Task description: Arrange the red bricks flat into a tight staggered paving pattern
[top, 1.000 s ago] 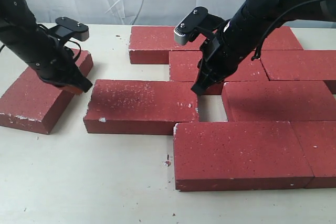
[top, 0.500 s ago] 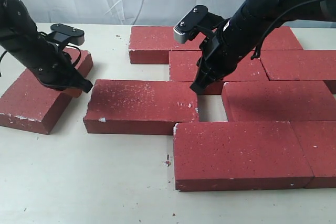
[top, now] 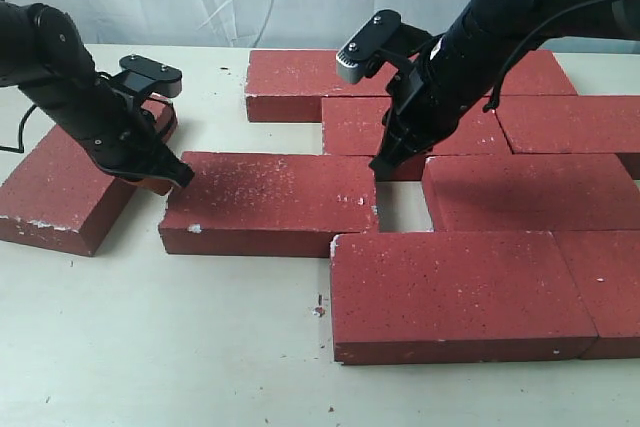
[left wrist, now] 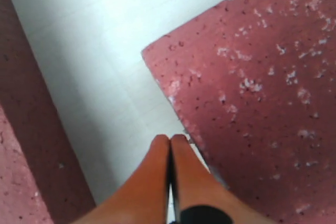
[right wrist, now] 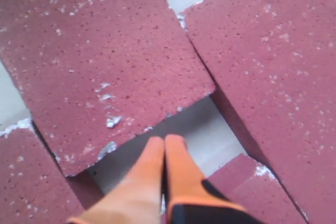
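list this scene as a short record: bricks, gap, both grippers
paving: flat staggered rows, right side
middle brick: flat, one gap short of the paving
gap: open slot at the middle brick's right end
far-left brick: flat, apart from the rest
left gripper: shut, empty, at middle brick's left end
right gripper: shut, empty, tip at the gap
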Motion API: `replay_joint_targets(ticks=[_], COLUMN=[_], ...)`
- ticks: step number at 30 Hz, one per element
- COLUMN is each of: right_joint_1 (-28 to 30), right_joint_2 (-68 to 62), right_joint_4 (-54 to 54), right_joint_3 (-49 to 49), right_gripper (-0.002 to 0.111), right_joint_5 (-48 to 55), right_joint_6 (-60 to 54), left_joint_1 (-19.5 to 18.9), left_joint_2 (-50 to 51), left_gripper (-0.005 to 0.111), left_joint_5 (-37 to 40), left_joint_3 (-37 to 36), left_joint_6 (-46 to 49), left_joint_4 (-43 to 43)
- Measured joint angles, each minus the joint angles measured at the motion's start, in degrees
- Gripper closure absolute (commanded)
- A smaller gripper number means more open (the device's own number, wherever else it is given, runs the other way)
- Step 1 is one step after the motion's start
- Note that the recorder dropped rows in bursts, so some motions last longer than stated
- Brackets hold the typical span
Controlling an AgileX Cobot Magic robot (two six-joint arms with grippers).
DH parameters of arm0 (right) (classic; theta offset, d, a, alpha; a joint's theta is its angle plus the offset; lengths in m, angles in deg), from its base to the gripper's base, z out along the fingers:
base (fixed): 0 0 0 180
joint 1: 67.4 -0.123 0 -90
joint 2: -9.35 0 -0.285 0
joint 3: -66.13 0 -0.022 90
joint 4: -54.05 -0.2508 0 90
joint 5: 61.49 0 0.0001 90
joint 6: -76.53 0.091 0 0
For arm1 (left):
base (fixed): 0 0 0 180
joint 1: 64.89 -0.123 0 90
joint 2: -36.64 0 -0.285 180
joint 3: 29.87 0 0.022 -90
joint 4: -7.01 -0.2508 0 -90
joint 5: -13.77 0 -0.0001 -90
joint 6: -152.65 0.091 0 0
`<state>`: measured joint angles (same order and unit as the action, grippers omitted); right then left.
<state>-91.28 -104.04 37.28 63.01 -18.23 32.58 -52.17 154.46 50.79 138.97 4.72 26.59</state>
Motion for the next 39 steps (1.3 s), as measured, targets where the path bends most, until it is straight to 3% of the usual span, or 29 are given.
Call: replay_joint_targets(ticks=[12,25,33,39], right_joint_1=[8.0,8.2,8.2,8.2], right_joint_2=[0.0,0.0,0.0,0.0], right_joint_4=[0.7,-0.2,-0.2,-0.2], right_joint_3=[0.0,0.0,0.0,0.0], right_gripper=[0.109,0.109,0.109,0.109], right_joint_5=[-1.2,-1.4,-1.8,-1.8], right_joint_6=[5.4,5.5,5.5,5.5], left_joint_1=[0.8,0.9,5.3,6.0], left_joint_2=[0.1,0.7,0.9,0.9], left_gripper=[0.107,0.107,0.107,0.107], left_joint_5=[-0.5,-0.5,-1.9,-2.8], left_joint_3=[0.0,0.1,0.1,0.1], left_joint_6=[0.1,0.2,2.6,2.9], left_joint_4=[0.0,1.1,4.2,4.6])
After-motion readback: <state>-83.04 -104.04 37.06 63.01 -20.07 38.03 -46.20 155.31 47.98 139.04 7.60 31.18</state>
